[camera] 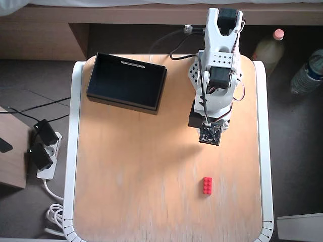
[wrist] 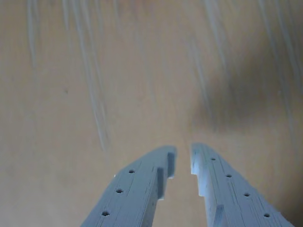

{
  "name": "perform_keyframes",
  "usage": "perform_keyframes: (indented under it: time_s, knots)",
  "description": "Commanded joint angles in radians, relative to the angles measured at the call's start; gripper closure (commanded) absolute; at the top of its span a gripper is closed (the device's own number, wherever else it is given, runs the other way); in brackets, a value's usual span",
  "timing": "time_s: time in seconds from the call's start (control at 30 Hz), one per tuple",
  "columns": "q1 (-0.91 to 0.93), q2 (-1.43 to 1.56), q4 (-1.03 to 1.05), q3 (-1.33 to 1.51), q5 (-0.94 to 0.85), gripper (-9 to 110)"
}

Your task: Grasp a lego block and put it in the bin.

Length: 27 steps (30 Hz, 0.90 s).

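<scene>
Your arm (camera: 218,70) has white perforated shells, black motors, dark cables and a small circuit board; in the wrist view, pale grey-blue fingers (wrist: 137,189) show screw holes.

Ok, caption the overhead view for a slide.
Arm folded on the table, red brick below it, black tray upper left.

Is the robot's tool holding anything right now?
No, nothing. The tool has only bare wooden table between its nearly closed fingers, and the small red plastic brick lies alone on the table.
</scene>
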Motion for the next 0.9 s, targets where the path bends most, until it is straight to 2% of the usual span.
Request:
perform_keyframes:
  time_s: [0.0,0.2,0.4,0.87]
  knots:
    - [-0.015,0.086,-0.048,0.152,0.043,101]
    - [-0.015,0.017,-0.109,0.067,0.095,101]
    - [-0.034,-0.189,-0.181,-0.149,0.106,101]
    - [-0.061,-0.721,-0.181,-0.701,0.084,101]
